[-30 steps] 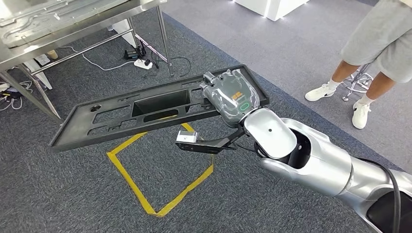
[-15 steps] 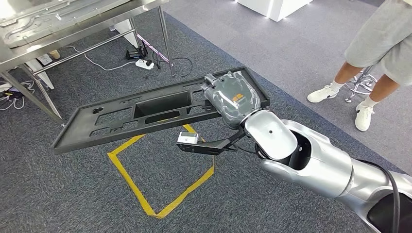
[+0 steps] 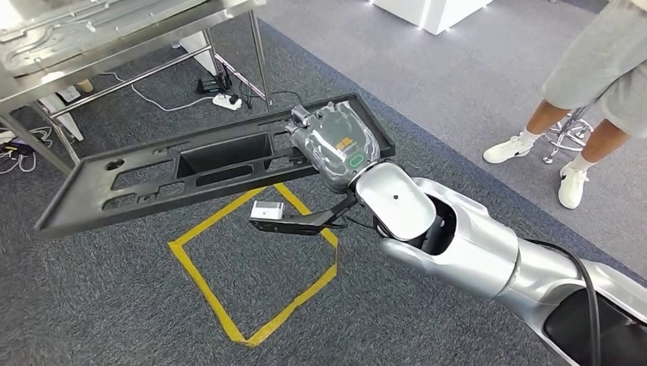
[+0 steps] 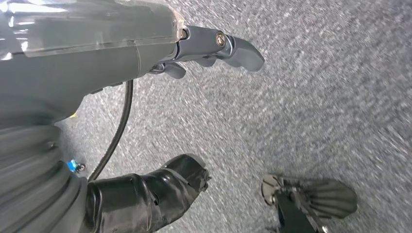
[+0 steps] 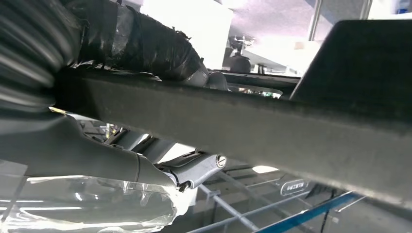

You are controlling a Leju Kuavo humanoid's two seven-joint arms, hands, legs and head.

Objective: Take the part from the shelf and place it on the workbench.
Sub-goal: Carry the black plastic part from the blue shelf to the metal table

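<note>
Right hand (image 3: pixel 336 145), centre frame: grips black part (image 3: pixel 191 171); fingers hidden beneath. Left hand (image 4: pixel 145 48): holds nothing, fingers apart, blurred.

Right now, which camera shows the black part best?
The head view: the whole part shows there, long and flat with cutouts, held at one end by the right hand above the carpet. The right wrist view gives a close look at its dark edge, with the thumb over it.

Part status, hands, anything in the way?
Right robot hand grips black part at one end, carried over carpet. Left robot hand holds nothing. Workbench ahead; person stands off right.
</note>
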